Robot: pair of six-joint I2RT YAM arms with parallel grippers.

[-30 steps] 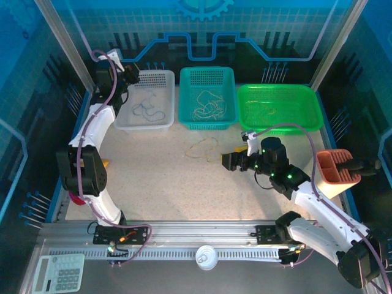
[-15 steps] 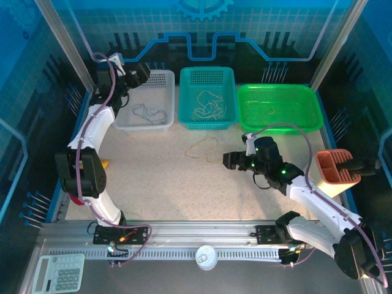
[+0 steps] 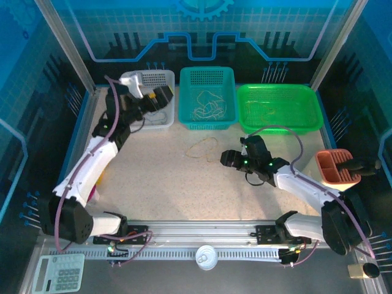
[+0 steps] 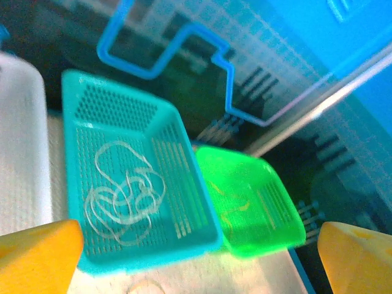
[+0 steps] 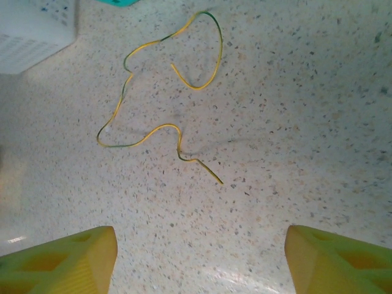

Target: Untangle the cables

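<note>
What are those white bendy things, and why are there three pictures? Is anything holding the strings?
They are two robot arms, each ending in a two-finger gripper. One picture looks down from above; the others come from cameras on the wrists, so yellow fingers show at the bottom. On the table stand a white basket, a teal basket with pale cables and a green basket. A yellow-green cable lies loose on the table. The left gripper and the right gripper are both open, holding nothing.
</note>
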